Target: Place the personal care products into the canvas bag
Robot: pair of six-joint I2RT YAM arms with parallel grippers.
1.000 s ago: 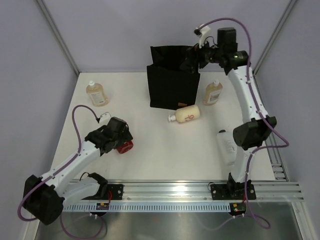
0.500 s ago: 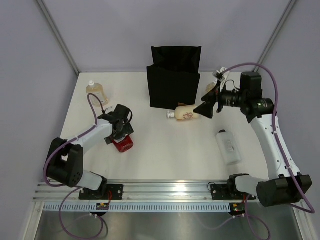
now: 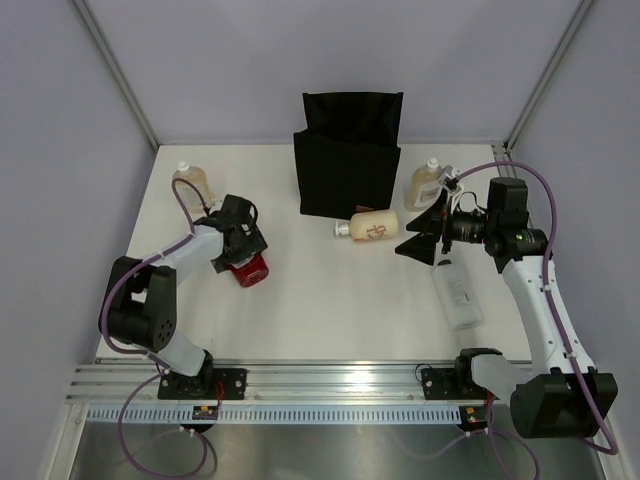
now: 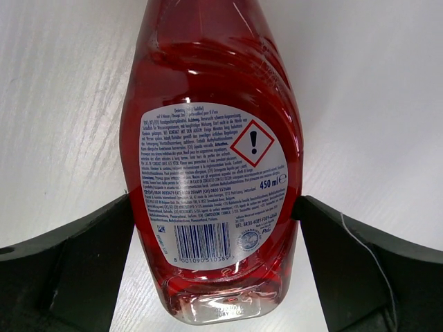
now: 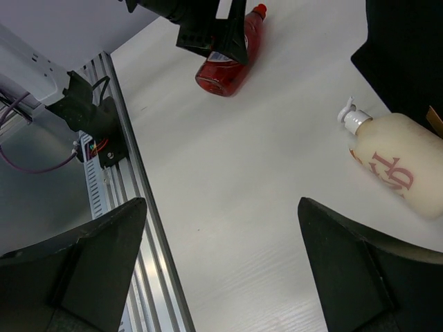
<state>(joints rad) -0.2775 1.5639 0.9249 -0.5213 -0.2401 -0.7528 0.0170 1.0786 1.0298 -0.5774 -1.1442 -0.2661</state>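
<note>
Canvas bag (image 3: 348, 160) stood upright at the far middle of the table (image 3: 330, 320), with the cream pump bottle (image 3: 372, 228) lying on its side just before it. I noted the left gripper (image 3: 241, 250) with jaws spread wide astride the red bottle (image 3: 250, 270), which lay flat on the table. The right gripper (image 3: 415, 245), jaws likewise released and holding nothing, hovered between the pump bottle and the flat white bottle (image 3: 458, 295).

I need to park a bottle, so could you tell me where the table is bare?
Bare: the near middle between the red bottle and the flat white bottle, and between the left amber bottle and the bag. Crowded: right of the bag, around the cream pump bottle.
</note>
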